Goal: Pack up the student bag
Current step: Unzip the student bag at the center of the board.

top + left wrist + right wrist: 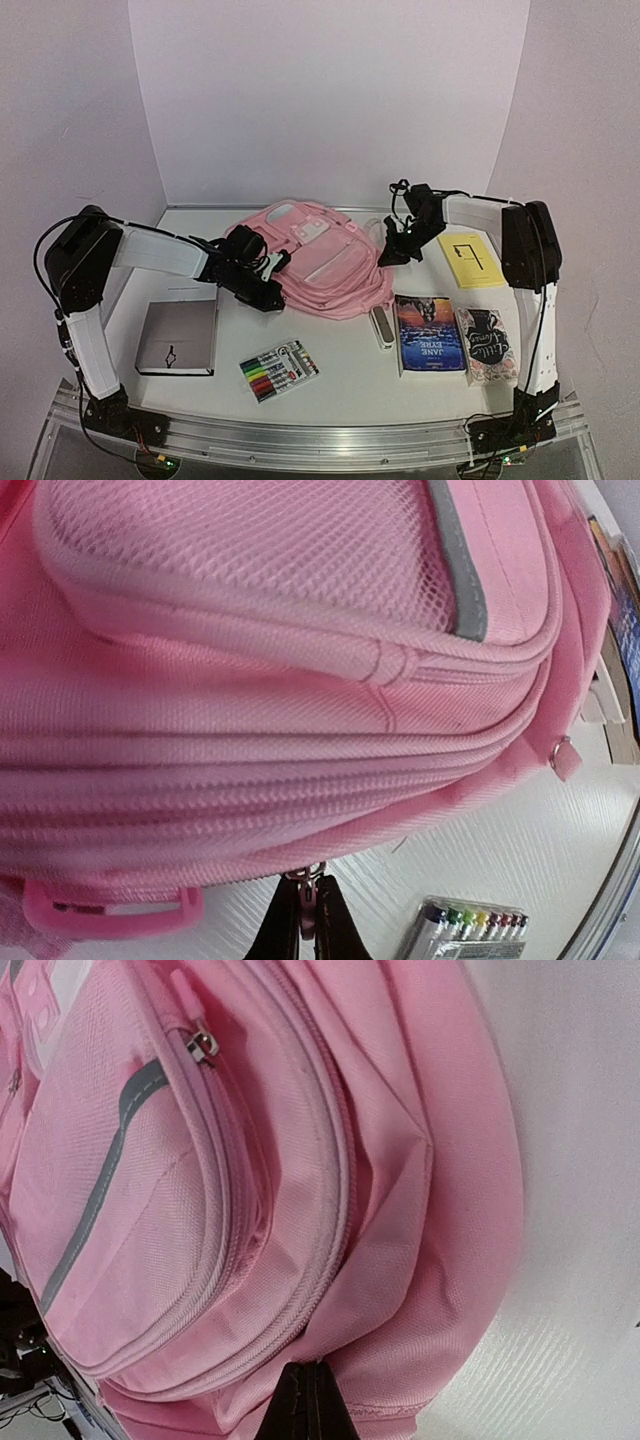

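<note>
The student bag (320, 265), a soft pink backpack, lies flat at the back middle of the table. My left gripper (268, 268) is at its left side, shut on the pink zipper pull (307, 912) that hangs from the bag's zip (300, 780). My right gripper (398, 240) is at the bag's right side; its black fingers are pressed together, pinching a fold of the pink fabric (330, 1355) just beside a zip seam. The bag's zips look closed in both wrist views.
A grey notebook (178, 338) lies front left, a pack of coloured markers (279, 370) front middle. A small grey case (381, 327), a blue book (430, 335) and a patterned book (487, 347) lie at the right, a yellow booklet (470, 260) behind them.
</note>
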`<state>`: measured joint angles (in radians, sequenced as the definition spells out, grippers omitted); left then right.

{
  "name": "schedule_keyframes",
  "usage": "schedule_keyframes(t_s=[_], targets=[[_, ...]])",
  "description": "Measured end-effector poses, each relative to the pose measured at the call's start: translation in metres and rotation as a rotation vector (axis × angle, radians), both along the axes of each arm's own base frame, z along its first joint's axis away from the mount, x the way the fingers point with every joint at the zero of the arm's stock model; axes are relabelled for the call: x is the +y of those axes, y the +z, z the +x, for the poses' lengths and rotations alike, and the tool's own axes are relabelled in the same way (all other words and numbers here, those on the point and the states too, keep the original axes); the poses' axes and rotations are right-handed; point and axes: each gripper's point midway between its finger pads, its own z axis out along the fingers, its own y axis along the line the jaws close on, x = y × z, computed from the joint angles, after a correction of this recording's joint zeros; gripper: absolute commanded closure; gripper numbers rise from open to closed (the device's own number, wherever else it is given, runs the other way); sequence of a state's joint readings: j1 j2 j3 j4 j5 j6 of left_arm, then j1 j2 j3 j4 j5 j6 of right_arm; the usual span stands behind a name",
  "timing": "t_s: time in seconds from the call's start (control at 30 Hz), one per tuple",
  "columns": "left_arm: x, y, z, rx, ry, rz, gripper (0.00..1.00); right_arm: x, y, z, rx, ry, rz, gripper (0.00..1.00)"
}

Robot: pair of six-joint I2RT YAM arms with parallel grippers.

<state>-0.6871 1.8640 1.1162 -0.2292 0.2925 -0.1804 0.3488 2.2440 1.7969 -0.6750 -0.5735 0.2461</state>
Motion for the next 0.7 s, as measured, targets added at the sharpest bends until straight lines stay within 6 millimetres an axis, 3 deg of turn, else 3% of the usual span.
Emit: schedule_keyframes(t_s=[0.07,0.2,0.23,0.53,0.6,0.7], targets=[[-0.001,0.0,-0.008,0.012,-0.001,0.0,1.0,0.003,0.001,0.0,0.0,0.001,0.011,0.92],[0.002,-0.001,-0.004,0.035,0.043,0.004,1.0,0.011,0.007,0.001,-0.033,0.044,0.031,0.28],[0.003,-0.001,0.0,0.04,0.061,0.003,1.0,0.012,0.008,0.001,-0.041,0.051,0.031,0.22],[0.019,0.0,0.043,0.017,0.165,-0.015,1.0,0.025,0.036,0.016,-0.316,0.285,-0.089,0.13],[0.019,0.001,0.045,0.012,0.166,-0.019,1.0,0.041,0.047,0.013,-0.398,0.371,-0.115,0.14],[0.02,0.002,0.047,0.012,0.176,-0.025,1.0,0.082,0.059,-0.005,-0.521,0.536,-0.136,0.16]])
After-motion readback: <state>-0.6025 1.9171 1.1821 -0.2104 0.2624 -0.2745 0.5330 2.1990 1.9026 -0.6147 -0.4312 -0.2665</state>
